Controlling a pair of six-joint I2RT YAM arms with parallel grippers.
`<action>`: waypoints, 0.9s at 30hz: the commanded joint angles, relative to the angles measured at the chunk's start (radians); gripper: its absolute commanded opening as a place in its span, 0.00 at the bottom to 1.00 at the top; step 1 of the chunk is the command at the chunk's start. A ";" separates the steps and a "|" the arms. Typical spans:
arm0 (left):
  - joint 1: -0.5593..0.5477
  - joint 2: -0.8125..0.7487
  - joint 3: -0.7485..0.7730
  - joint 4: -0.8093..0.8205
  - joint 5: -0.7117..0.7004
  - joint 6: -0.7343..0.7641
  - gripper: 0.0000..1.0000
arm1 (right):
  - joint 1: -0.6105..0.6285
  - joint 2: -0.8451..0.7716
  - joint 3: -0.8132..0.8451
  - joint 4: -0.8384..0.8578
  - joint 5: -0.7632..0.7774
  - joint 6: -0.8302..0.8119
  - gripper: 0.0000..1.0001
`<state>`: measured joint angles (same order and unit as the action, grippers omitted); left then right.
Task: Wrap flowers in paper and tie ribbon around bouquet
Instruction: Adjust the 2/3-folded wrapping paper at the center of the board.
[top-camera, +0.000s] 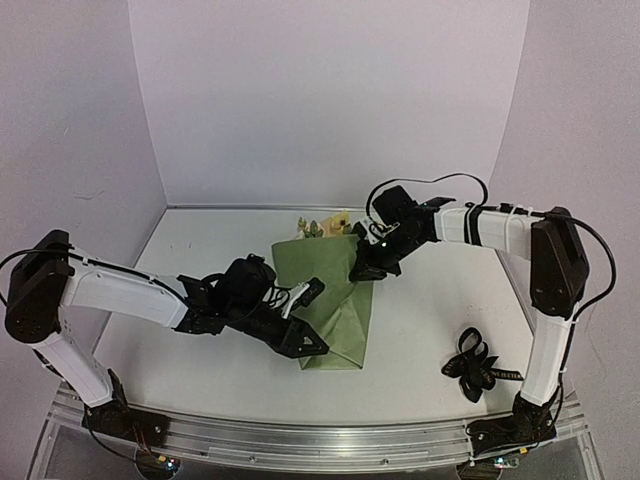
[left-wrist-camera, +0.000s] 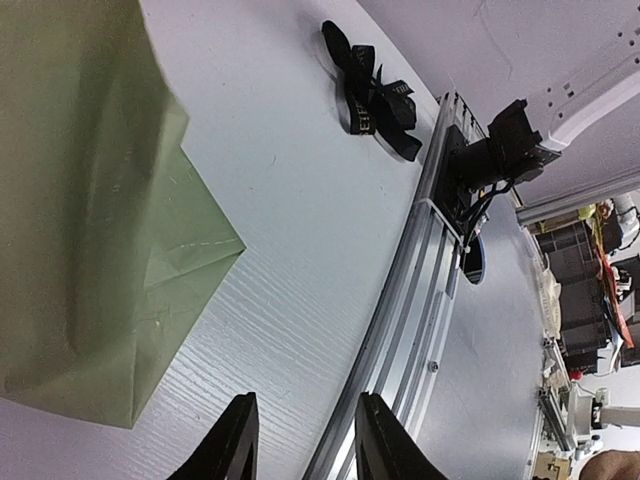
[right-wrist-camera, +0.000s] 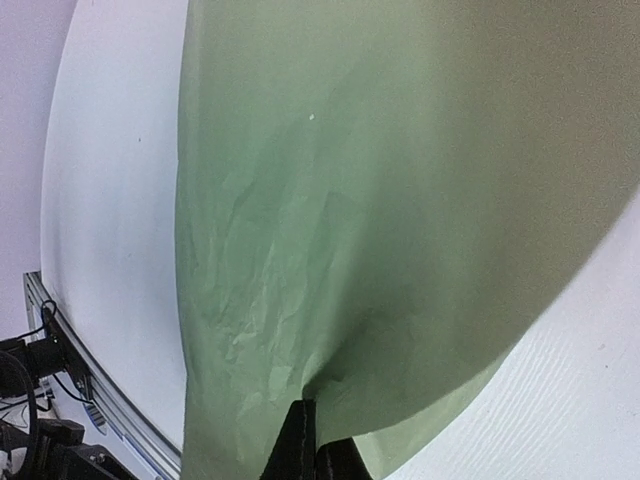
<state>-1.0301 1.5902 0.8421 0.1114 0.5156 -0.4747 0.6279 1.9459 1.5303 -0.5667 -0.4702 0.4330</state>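
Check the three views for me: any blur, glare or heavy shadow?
Top view: even light, sharp, faint shadows. Left wrist view: its fingers are dark silhouettes, ribbon sharp. Right wrist view: paper darkens toward the upper right, no glare.

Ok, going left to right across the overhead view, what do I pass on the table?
white left arm link → olive-green creased paper sheet → coiled black ribbon → white right arm upright link. Whatever overlaps the paper is left out.
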 joint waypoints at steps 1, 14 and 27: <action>0.025 -0.034 -0.018 0.097 0.012 -0.036 0.33 | -0.018 0.044 0.111 0.038 -0.025 0.030 0.00; 0.096 0.161 0.091 0.028 -0.055 -0.040 0.18 | -0.030 0.040 0.087 0.068 -0.008 0.043 0.00; 0.083 0.342 0.271 -0.052 -0.029 -0.014 0.15 | -0.093 -0.007 -0.043 0.121 0.022 0.072 0.04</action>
<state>-0.9376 1.9097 1.0568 0.0894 0.4728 -0.5188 0.5533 2.0119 1.4956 -0.4867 -0.4723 0.4855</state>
